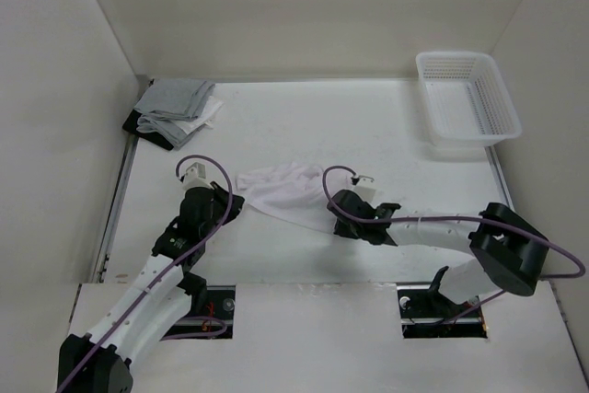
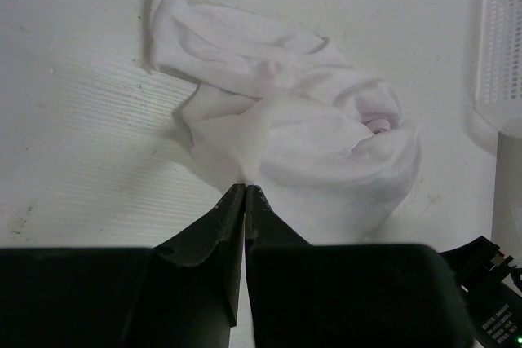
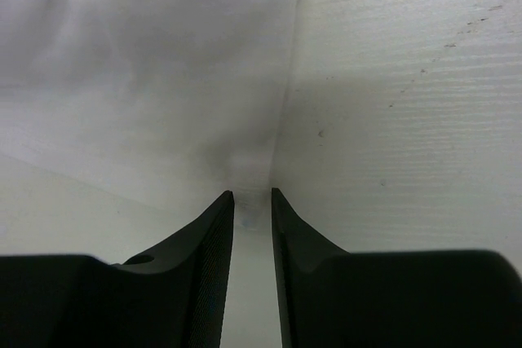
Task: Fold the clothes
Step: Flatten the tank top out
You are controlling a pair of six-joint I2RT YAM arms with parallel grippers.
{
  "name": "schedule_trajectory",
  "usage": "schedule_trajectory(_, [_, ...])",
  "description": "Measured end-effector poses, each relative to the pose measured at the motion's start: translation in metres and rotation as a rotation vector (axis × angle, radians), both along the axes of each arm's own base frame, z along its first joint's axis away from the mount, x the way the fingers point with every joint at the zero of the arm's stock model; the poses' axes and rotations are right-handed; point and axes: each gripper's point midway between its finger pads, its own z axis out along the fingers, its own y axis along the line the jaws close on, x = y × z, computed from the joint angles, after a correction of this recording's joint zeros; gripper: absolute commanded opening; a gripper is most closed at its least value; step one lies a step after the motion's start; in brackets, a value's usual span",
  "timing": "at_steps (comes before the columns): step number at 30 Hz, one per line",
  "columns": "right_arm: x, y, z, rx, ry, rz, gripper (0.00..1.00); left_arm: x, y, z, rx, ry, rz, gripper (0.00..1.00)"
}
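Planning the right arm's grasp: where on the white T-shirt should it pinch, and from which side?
Probably the right-end edge of the T-shirt, coming in low from the right. It lies bunched in a band running left to right, and the left gripper pinches its left end, so pulling the opposite end should spread it.

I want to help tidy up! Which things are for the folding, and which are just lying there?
For the job: shirt.
Just lying about: basket, cloth stack.
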Motion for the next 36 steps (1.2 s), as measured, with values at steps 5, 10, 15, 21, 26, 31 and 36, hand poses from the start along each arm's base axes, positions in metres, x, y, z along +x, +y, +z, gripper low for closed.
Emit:
schedule_trajectory(5, [0.000, 0.004, -0.001, -0.005, 0.004, 0.008, 0.14, 0.001, 0.000, 0.001, -0.003, -0.003, 0.002, 0.02])
schedule_trajectory(10, [0.000, 0.002, -0.001, -0.006, 0.005, 0.000, 0.05, 0.002, 0.000, 0.000, -0.001, 0.000, 0.002, 0.02])
schedule_trajectory(15, [-0.006, -0.019, 0.028, -0.007, -0.053, -0.020, 0.02, 0.003, 0.000, 0.005, -0.004, -0.006, 0.002, 0.02])
schedule_trajectory(21, [-0.003, -0.035, 0.172, 0.170, -0.331, -0.022, 0.01, 0.014, 0.001, 0.100, -0.061, -0.176, 0.025, 0.01])
schedule_trajectory(26, [-0.013, -0.064, 0.342, 0.350, -0.633, -0.014, 0.01, 0.002, 0.013, 0.258, -0.179, -0.504, 0.068, 0.01])
schedule_trajectory(31, [-0.036, -0.095, 0.474, 0.458, -0.856, 0.033, 0.01, -0.036, 0.035, 0.372, -0.274, -0.754, 0.108, 0.01])
schedule_trajectory(36, [-0.042, -0.100, 0.547, 0.455, -0.992, 0.078, 0.01, -0.070, 0.053, 0.444, -0.312, -0.911, 0.136, 0.01])
